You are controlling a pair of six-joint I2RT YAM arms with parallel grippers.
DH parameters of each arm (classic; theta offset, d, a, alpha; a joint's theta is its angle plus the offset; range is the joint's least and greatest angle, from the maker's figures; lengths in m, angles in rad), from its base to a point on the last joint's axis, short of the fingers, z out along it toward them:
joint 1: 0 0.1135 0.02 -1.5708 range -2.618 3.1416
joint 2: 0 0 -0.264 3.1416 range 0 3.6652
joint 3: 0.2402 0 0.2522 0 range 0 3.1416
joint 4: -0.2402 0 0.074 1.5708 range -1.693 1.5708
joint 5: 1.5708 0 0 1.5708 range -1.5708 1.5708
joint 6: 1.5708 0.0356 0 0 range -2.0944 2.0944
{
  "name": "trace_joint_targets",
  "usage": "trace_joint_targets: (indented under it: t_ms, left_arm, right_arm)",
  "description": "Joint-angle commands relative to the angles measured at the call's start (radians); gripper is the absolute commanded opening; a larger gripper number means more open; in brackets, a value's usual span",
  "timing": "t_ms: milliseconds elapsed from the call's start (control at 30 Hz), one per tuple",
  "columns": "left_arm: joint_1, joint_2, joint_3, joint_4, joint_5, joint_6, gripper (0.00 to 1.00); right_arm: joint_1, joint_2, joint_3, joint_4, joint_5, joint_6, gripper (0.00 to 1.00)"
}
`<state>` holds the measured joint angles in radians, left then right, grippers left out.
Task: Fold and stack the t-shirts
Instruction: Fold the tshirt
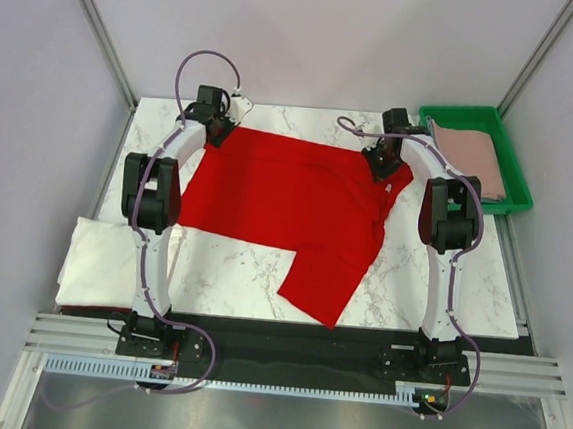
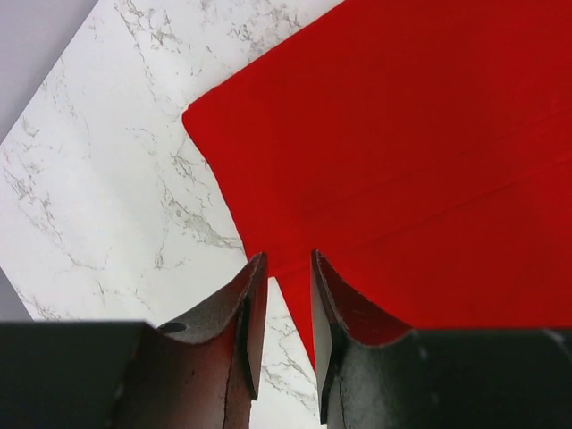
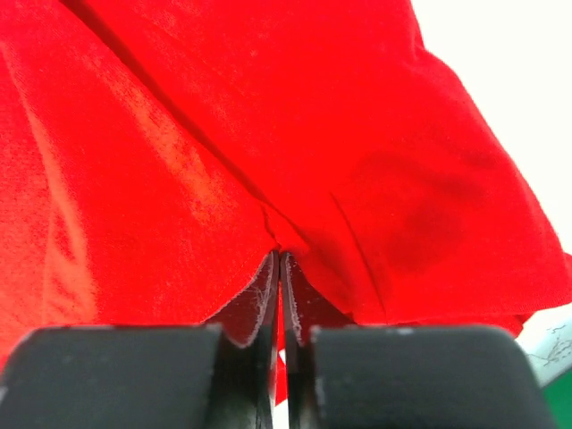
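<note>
Now right claw (image 3: 279, 261) pinches red shirt (image 1: 288, 200); left claw (image 2: 288, 261) slightly open at edge. I must close it, lift both evenly.

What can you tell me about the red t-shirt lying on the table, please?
The red t-shirt is plain, soft-looking bright cloth, spread mostly flat across the marble table, with one part angling down toward the near edge. A small white label shows near its right side. The right claw is shut on a bunched fold at its far right corner. The left claw stands slightly open above the cloth's edge by the far left corner.
</note>
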<state>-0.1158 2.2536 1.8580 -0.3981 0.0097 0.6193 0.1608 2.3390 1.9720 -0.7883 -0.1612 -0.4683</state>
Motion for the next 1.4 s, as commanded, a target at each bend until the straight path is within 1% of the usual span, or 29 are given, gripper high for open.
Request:
trace_joint_targets:
  t_ms: [0,33,233,333,500,633,667,700,767,800,833,867,1000,1033,1067,1133,1167,1300,1367]
  left_arm:
    - [-0.007,-0.035,-0.01,0.002,0.003,-0.009,0.33]
    - [-0.008,-0.038,-0.011,0.002,0.003,-0.009,0.32]
    - [-0.007,-0.037,-0.014,0.002,0.007,-0.009,0.29]
    - [-0.008,-0.032,-0.014,0.007,0.009,-0.01,0.28]
    - [-0.008,-0.029,-0.016,0.022,0.015,-0.012,0.27]
    - [-0.008,-0.026,-0.017,0.033,0.024,-0.013,0.27]
    - [-0.008,-0.028,-0.017,0.033,0.026,-0.012,0.27]
    - [-0.008,-0.026,-0.019,0.035,0.026,-0.01,0.27]
    - [-0.008,-0.026,-0.017,0.039,0.026,-0.003,0.27]
    - [-0.008,-0.023,-0.016,0.041,0.026,0.0,0.27]
    - [-0.008,-0.02,-0.008,0.045,0.024,0.008,0.27]
    - [-0.008,-0.016,-0.002,0.05,0.024,0.011,0.27]
    - [-0.01,0.026,0.052,0.045,0.016,0.025,0.28]
    - [-0.01,0.038,0.062,0.045,0.012,0.028,0.28]
    - [-0.01,0.053,0.09,0.033,0.003,0.028,0.31]
    - [-0.008,0.069,0.11,0.022,0.004,0.028,0.32]
    - [-0.01,0.081,0.124,-0.019,0.007,0.03,0.34]
    - [-0.01,0.161,0.234,-0.125,-0.005,0.028,0.36]
    - [-0.008,0.194,0.286,-0.145,-0.007,0.023,0.37]
  right_arm:
    - [-0.001,-0.001,0.03,-0.005,-0.031,-0.001,0.06]
    - [-0.001,-0.004,0.031,-0.005,-0.032,-0.001,0.04]
    - [0.009,-0.067,0.019,-0.005,-0.023,-0.013,0.02]
    - [0.035,-0.142,-0.016,-0.005,-0.02,-0.024,0.01]
    - [0.121,-0.233,-0.123,-0.003,-0.024,-0.02,0.0]
    - [0.219,-0.289,-0.22,-0.005,-0.034,0.0,0.01]
    - [0.235,-0.297,-0.257,-0.003,-0.031,0.0,0.02]
    - [0.247,-0.303,-0.271,-0.005,-0.026,0.0,0.09]
    - [0.276,-0.322,-0.294,-0.006,-0.021,0.013,0.17]
    - [0.279,-0.328,-0.294,-0.008,-0.017,0.016,0.23]
    - [0.281,-0.339,-0.292,-0.006,-0.008,0.017,0.26]
    - [0.283,-0.339,-0.279,-0.005,0.03,0.017,0.31]
    - [0.254,-0.316,-0.214,0.011,0.11,0.003,0.31]
    - [0.221,-0.293,-0.193,0.014,0.109,0.008,0.31]
    - [0.17,-0.252,-0.115,0.02,0.117,0.034,0.31]
    - [0.135,-0.227,-0.087,0.032,0.121,0.04,0.31]
    - [0.12,-0.215,-0.076,0.037,0.126,0.045,0.31]
    - [0.036,-0.127,-0.018,0.06,0.134,0.057,0.3]
    - [0.016,-0.101,0.014,0.063,0.135,0.057,0.3]
